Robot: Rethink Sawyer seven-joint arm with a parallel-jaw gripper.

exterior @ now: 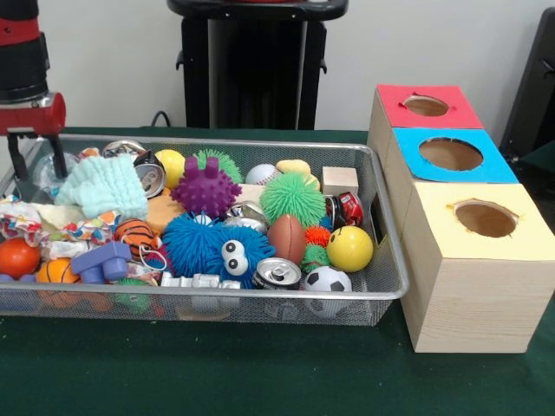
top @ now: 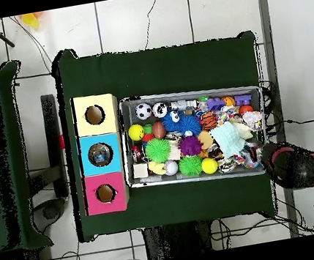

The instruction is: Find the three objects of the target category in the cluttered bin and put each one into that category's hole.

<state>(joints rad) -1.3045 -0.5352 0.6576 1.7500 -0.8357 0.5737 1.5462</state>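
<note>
At the left far corner of the bin [exterior: 260, 144] [top: 183, 92], as the front view shows it, the red and black arm [exterior: 26, 78] [top: 304, 168] reaches down from above. Its jaws are spread, with one black finger [exterior: 57, 156] inside the mesh and the other close to the left rim. Between them lies something pale and see-through [exterior: 43, 173]. It may be one of the bottles, but I cannot tell for sure, nor whether either finger touches it. No other bottle can be made out in the heap.

A mint knitted cloth [exterior: 104, 186] sits just beside the jaws. Toward the middle are a purple spiky ball [exterior: 205, 191], a green fuzzy ball [exterior: 292, 198] and a blue fuzzy toy with big eyes [exterior: 212, 247]. A metal can [exterior: 277, 273] and a soccer ball [exterior: 327, 280] lie against the near wall, with a yellow ball [exterior: 349, 249] just behind them. A wooden block [exterior: 340, 180] stands by the far right corner.

Three pale wooden boxes stand in a row on the green counter [exterior: 260, 373], touching the bin's right end. The hole [exterior: 426, 106] [top: 105, 193] in the red-topped box is the farthest from the camera in the front view. It is well apart from the jaws, at the bin's opposite end.
</note>
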